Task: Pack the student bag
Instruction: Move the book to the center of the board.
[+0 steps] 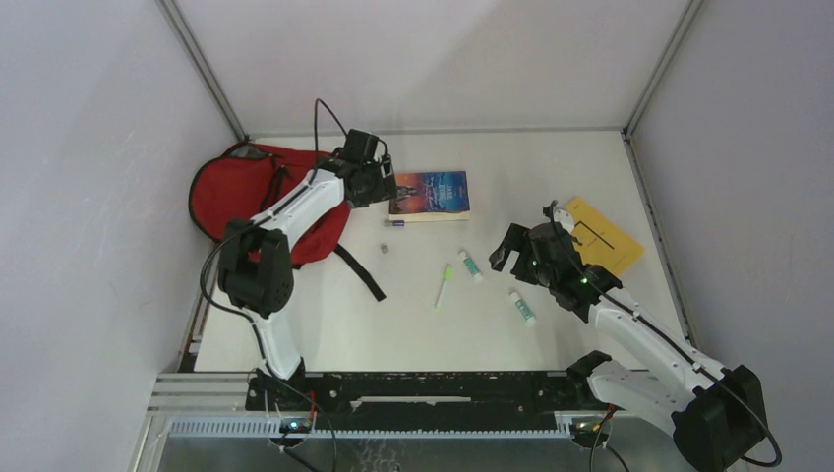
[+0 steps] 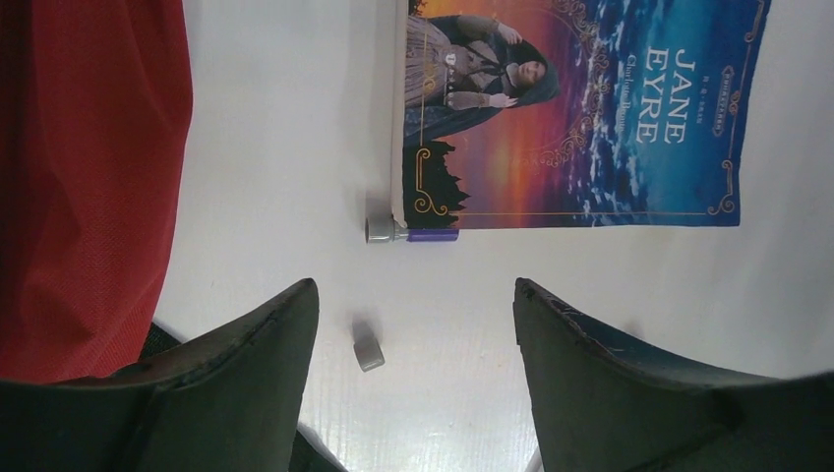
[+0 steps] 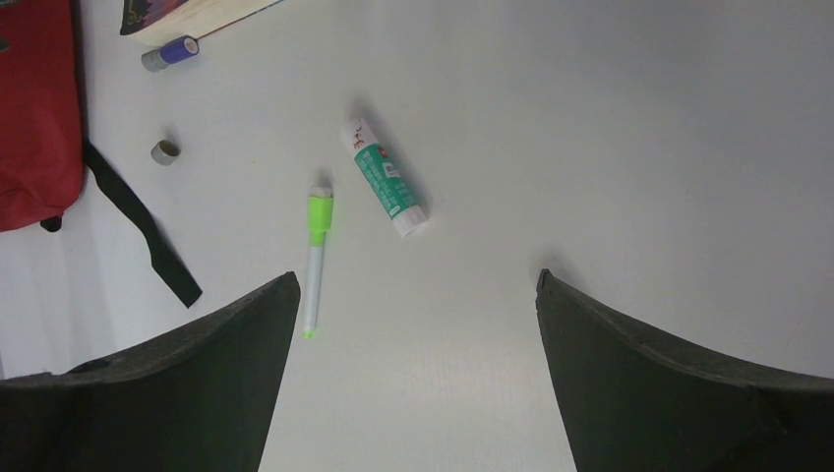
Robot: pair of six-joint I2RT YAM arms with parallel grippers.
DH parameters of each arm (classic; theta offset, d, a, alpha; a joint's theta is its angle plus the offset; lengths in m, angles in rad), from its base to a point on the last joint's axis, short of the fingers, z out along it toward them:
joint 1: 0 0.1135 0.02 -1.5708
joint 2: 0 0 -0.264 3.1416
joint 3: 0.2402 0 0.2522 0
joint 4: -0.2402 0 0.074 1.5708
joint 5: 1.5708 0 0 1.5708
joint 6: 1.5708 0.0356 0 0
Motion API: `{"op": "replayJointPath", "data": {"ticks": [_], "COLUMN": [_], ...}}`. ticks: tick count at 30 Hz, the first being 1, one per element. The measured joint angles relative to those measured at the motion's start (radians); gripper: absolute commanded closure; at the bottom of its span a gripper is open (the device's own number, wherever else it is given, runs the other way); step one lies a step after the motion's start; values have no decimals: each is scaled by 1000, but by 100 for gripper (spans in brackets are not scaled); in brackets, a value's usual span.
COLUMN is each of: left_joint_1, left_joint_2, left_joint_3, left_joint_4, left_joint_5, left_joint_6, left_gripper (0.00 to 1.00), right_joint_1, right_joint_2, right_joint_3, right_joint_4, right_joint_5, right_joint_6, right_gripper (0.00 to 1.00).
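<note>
Presently: bag (image 1: 231, 192) lay slumped at the far left. By the book (image 2: 580, 108) the left gripper (image 2: 414, 295) hovered spread and empty; the right gripper (image 3: 417, 283) was spread, empty, near a glue stick (image 3: 386, 179). Risk: flat book could skid from the fingers. Bag's opening did not show; zip state unknown.

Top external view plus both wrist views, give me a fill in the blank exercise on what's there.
The cover of the book reads ____ Eyre.
The student bag is ____ in colour.
The pen beside the glue stick has a ____ cap.
The left pincer and right pincer both stand ____.
Missing words: Jane; red; green; open.
</note>
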Motion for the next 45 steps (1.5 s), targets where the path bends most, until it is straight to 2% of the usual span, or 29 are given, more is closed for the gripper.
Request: {"op": "replayJointPath", "data": {"ticks": [5,13,23,27,37,45], "left_joint_1": [0,0,-19,-28,50,52], "left_joint_2": [25,35,95,135,268,314], "left_joint_3": [0,-2,-17,20,152,180], "left_joint_4": [0,0,-6,-26,-19,3], "left_joint_5": [1,-2,-48,-51,99,219], "left_joint_6": [0,1,37,45,17,-10], "left_gripper": [29,33,32,33,36,42], "right_joint_1": [0,0,0,0,-1,-2], "right_joint_2": [2,7,22,24,8,0], "right_joint_3": [0,0,0,0,0,0], "right_joint_4": [0,0,1,1,-1,-4], "right_joint_5": [-3,-3,-10,-11,-10,-10], "right_joint_6": [0,0,0,1,0,0], "right_gripper": [0,0,0,0,0,0]}}
